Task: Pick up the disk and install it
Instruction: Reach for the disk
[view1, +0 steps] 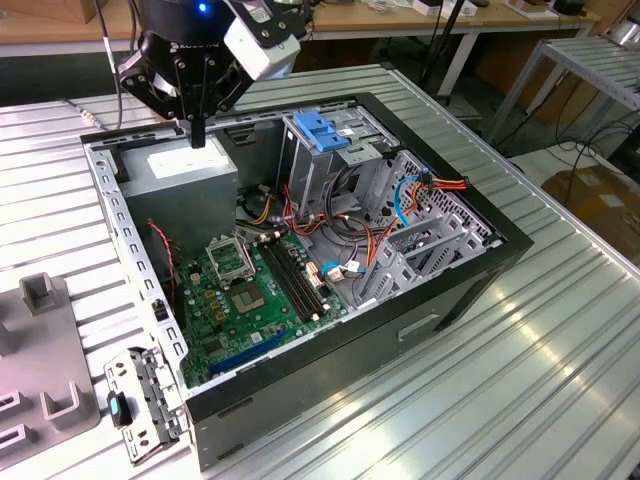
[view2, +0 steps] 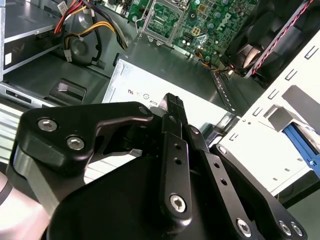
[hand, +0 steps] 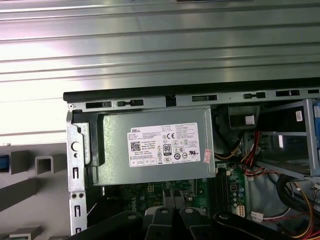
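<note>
The disk (view2: 302, 142), seen as a blue edge, sits in the grey fixture (hand: 45, 163) on the table (view1: 540, 380), just outside the open computer case (view1: 300, 378). The hand (view1: 197, 133) hangs closed and empty above the grey power supply (hand: 152, 145).

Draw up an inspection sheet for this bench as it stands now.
Surface: ribbed aluminium table carrying an open computer case.
Job's things: drive cage with a blue latch stands inside the case; grey power supply box fills one corner.
Clutter: grey fixture blocks and a loose metal bracket lie on the table at the exterior view's left.
Grippers: claw shut, hanging over the power supply box; contact cannot be told.
Cables: red, orange, yellow and blue wires run inside the case around the cage.
Surroundings: wooden benches behind; cardboard box at the exterior view's right.
</note>
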